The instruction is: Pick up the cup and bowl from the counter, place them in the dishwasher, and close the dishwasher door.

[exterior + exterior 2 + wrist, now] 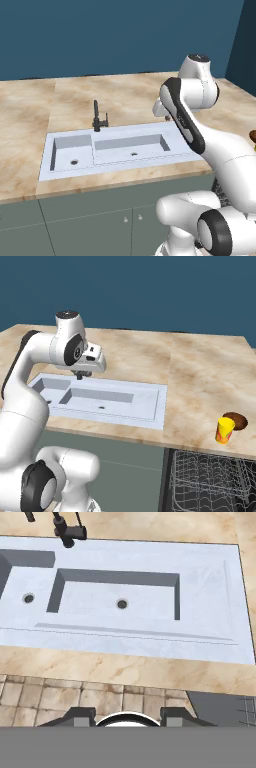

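Hand point(82, 376) hangs high in front of the white double sink point(145, 406), pointing down, short of the desk's front edge. Fingers stand part open with a clear gap between the two tips, nothing between them; hand view shows the tips point(80, 716) apart with bare sink and desk edge beyond.

Black tap point(98, 120) is well ahead of the hand to the left, at the sink's back edge. In hand view the tap point(67, 532) sits at the far upper left, and the larger basin lies straight ahead of the tips.

Cup point(224, 430), orange-yellow, stands upright well off to the hand's right, near the desk's front edge. Bowl point(237, 420), dark brown, is just behind the cup, touching or nearly so; can't tell which.

Dishwasher point(210, 481) is below the cup and bowl, under the desk front, its wire rack exposed. Grey-green cupboard doors point(90, 225) run under the sink.
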Robot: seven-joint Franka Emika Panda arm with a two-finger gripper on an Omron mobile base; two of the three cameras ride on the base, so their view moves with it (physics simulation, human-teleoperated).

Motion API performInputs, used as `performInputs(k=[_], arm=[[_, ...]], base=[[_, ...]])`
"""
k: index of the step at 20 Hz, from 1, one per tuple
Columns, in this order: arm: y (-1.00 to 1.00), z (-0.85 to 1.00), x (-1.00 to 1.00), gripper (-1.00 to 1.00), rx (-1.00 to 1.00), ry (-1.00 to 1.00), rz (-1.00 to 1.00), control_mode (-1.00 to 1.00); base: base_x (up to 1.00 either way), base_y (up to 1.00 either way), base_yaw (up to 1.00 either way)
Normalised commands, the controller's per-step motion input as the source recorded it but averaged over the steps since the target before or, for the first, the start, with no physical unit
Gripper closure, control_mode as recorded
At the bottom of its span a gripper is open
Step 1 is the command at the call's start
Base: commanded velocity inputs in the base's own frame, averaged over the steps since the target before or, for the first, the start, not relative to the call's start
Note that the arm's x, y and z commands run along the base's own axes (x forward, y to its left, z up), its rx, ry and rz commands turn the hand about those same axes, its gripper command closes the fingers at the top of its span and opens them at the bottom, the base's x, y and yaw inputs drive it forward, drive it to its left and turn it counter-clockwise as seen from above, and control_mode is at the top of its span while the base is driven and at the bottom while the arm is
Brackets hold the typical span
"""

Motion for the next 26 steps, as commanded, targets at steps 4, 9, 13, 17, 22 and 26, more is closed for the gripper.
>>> performInputs(k=[4, 9, 13, 17, 22, 26], arm=[[-0.11, -0.02, 0.0, -1.0, 0.0, 0.0, 0.0, -1.0], [-0.27, 0.0, 0.0, -1.0, -0.01, 0.0, 0.0, -1.0], [-0.37, -0.02, 0.0, -1.0, -0.02, 0.0, 0.01, -1.0], [-0.39, -0.04, 0.0, -1.0, -0.01, 0.0, 0.02, -1.0], [-0.39, -0.09, 0.0, -1.0, -0.01, 0.0, 0.02, -1.0], [-0.42, -0.07, -0.01, -1.0, 0.0, 0.0, 0.01, -1.0]], base=[[0.0, 0.0, 0.0], [0.0, 0.0, 0.0], [0.0, 0.0, 0.0], [0.0, 0.0, 0.0], [0.0, 0.0, 0.0], [0.0, 0.0, 0.0]])
